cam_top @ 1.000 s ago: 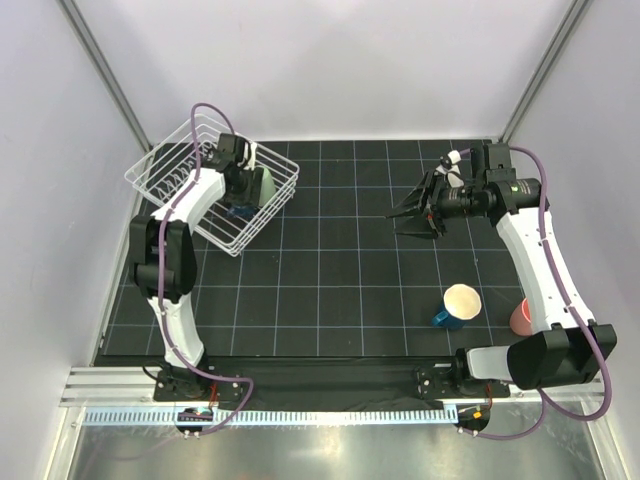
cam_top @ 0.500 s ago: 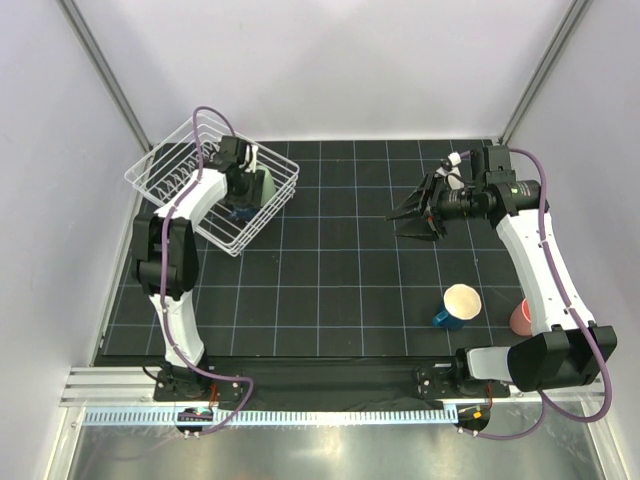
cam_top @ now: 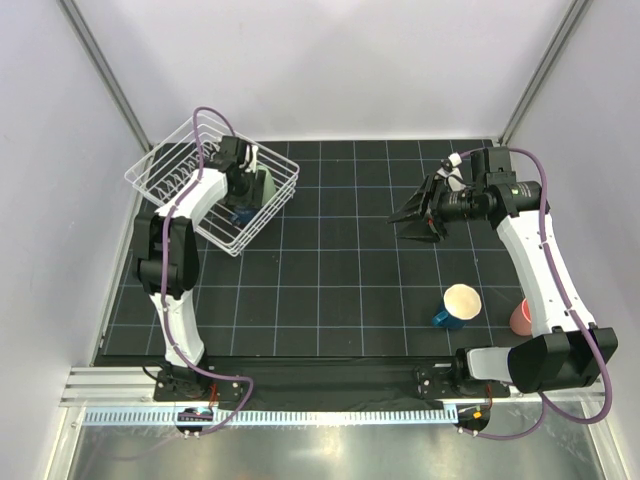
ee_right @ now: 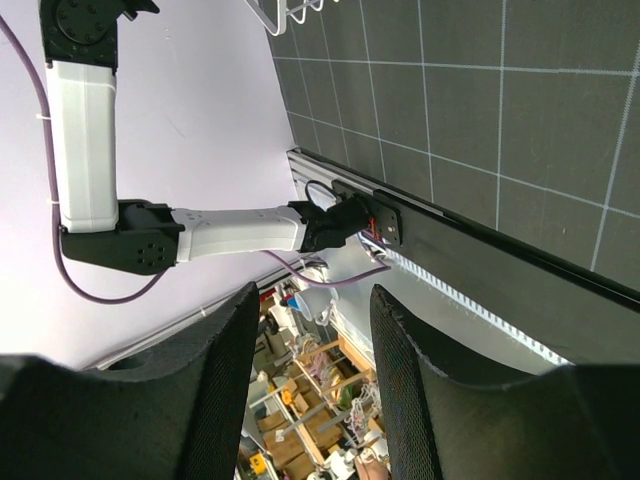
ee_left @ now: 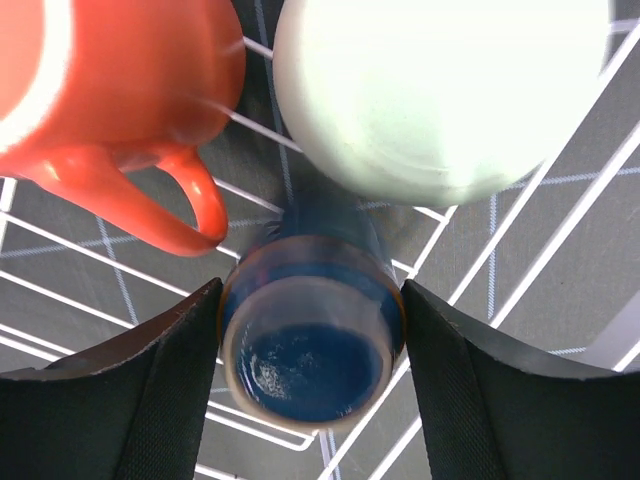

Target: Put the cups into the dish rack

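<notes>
1. Left gripper [ee_left: 312, 315] grasps a blue cup [ee_left: 310, 370] inside the dish rack [cam_top: 160, 178], beside the orange mug [ee_left: 110, 90] and the pale green cup [ee_left: 440, 90].
2. Right gripper [cam_top: 403, 222], jaws spread and empty, hangs well right of the rack.

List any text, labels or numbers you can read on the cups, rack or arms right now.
None can be read in any view.
The orange mug, pale green cup and blue cup in the dish rack: no print shows.
The dark blue mug and pink cup on the table: no print shows.
On the right arm, a green mark: too small to read.
In the right wrist view, shelf clutter: blurred.
</notes>
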Robot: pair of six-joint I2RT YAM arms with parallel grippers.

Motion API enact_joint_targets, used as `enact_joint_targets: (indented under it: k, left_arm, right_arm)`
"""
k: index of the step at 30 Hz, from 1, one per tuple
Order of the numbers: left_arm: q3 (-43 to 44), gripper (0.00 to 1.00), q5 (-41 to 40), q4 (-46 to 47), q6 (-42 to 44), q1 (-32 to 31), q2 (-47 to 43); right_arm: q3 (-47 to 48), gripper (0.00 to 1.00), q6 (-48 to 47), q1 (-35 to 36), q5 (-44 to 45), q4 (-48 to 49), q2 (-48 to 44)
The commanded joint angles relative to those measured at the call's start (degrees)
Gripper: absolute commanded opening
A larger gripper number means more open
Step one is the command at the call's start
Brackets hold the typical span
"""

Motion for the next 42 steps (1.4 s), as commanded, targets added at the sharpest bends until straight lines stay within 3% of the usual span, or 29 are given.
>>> enact_joint_targets:
  k: [1,15,22,27,30,33,38,39,42]
  left_arm:
    - [3.18,0.69,1.3,0.83,-0.74,0.24,-0.86]
    - [3.0,0.73,0.86,-1.63,-4.16,0.15,-5.34]
    - [1.07,0.73,-0.81,-2.87,-8.29,0.15,-13.24]
    - [3.61,0.73,-2.39,-6.29,-13.38,0.24,-20.26]
    - [3.45,0.73,1.29,-6.47,-18.04,0.24,-23.61]
    - [1.43,0.73,8.93,-4.54,-23.31,-0.46,-27.39]
    - [-2.17,0.73,12.37,-2.43,-27.98,-5.03,-30.65]
    - [-2.53,0.73,12.29,-1.9,-28.59,-6.78,-30.91]
    - [-3.15,0.73,11.5,-1.81,-28.86,-9.59,-31.27]
  right_arm:
    - [0.45,0.5,-1.62,-0.21,0.41,-1.25,-1.88]
    - [1.15,0.51,-6.79,0.14,3.04,-4.58,-2.58]
    - [5.11,0.51,-16.46,3.66,21.3,-16.26,-0.04]
    - [3.8,0.51,-17.44,6.38,40.26,-22.41,-0.03]
    - [-0.32,0.5,-14.9,6.47,48.0,-23.66,-1.44]
    - [-4.71,0.5,-11.22,6.56,52.15,-22.7,-4.51]
    - [-9.47,0.5,-3.73,6.21,50.86,-20.41,-6.11]
    - [-9.65,0.52,-2.07,6.12,51.64,-21.45,-5.66]
    - [-10.44,0.69,-1.62,5.07,53.31,-20.85,-5.83]
